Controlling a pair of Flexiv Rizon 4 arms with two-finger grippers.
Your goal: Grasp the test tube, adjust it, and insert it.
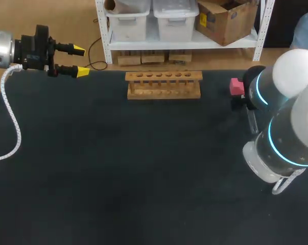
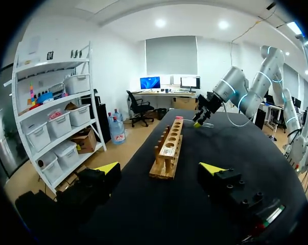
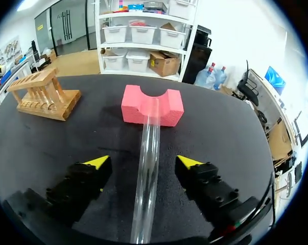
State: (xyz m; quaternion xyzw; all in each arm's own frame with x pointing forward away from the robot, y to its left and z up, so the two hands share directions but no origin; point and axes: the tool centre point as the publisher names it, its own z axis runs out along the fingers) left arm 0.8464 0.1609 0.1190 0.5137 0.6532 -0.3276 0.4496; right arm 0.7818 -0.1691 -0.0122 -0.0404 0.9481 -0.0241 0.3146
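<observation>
1. The test tube is lying on the black table. 1 end is propped in the notch of the pink foam block, and the rest runs away from the block toward the right wrist.
2. The right gripper sits over the stretch of tube away from the block. Its jaws are spread wide, with 1 yellow tip on each side of the glass and neither touching it. So the tube is between the fingers but not gripped yet.
3. I'd say the step in hand is the grasp. To do it well, keep the tube centred in the gap and get low enough that the pads meet the round middle of the glass, not its top. Then close gently. Clear glass is slippery and will probably roll or skid out of the notch if 1 finger lands first.
4. The wooden rack stands well to the left of the block, with nothing sticking out of it.
5. The left gripper hangs further off, past the rack from the block. Its jaws are spread too, holding nothing.
</observation>
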